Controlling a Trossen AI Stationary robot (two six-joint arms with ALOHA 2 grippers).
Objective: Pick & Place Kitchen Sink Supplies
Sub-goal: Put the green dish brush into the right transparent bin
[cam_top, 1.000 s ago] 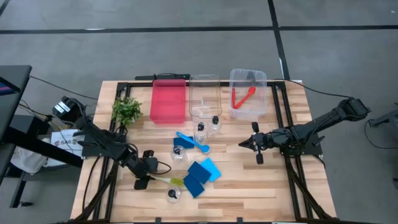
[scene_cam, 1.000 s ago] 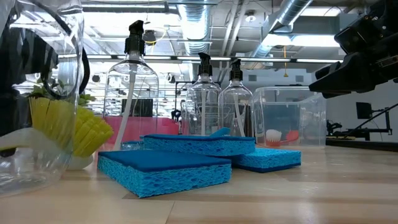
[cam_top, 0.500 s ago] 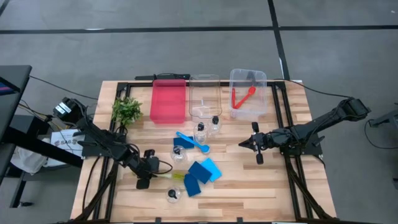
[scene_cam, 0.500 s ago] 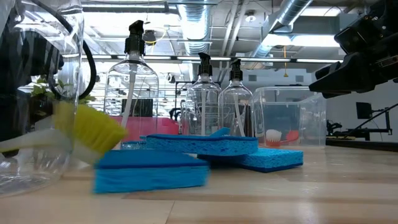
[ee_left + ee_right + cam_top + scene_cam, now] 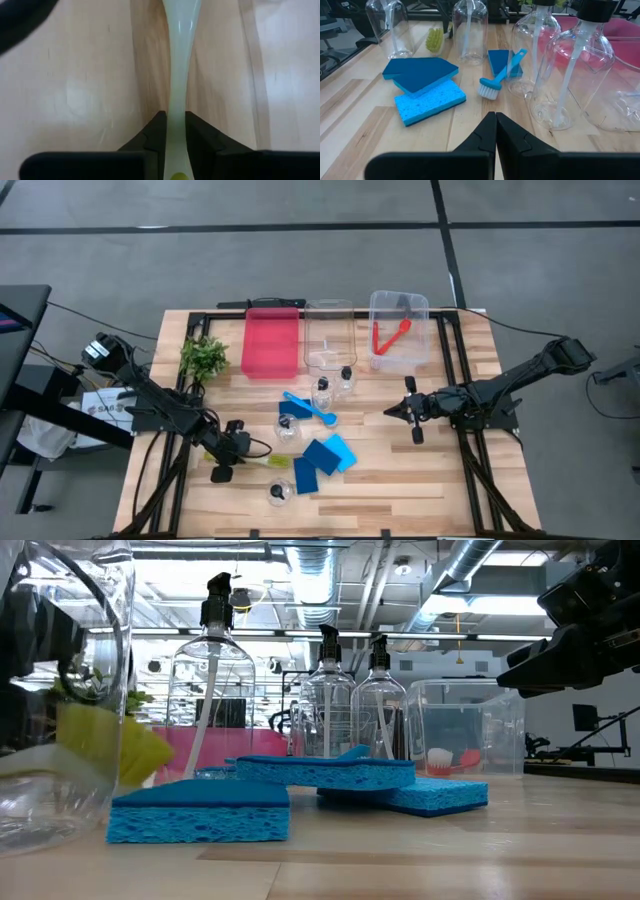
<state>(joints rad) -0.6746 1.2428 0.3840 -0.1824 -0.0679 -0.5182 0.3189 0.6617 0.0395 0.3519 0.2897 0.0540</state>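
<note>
Where left tool (image 5: 174, 142) pinches | slim glossy brush handle (image 5: 178, 80); woodgrain table (image 5: 75, 85)

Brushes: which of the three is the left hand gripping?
The yellow-green brush: the left hand is clamped on its pale handle. The blue brush lies free mid-table, and the red brush sits in a clear bin.

The left gripper (image 5: 232, 451) lay low over the table (image 5: 400, 480) near its front left, fingers (image 5: 155, 132) pinched on something slim. The right gripper (image 5: 392, 412) hovered above the table's right half, fingers pressed together, arm stretched in from the right edge.
</note>
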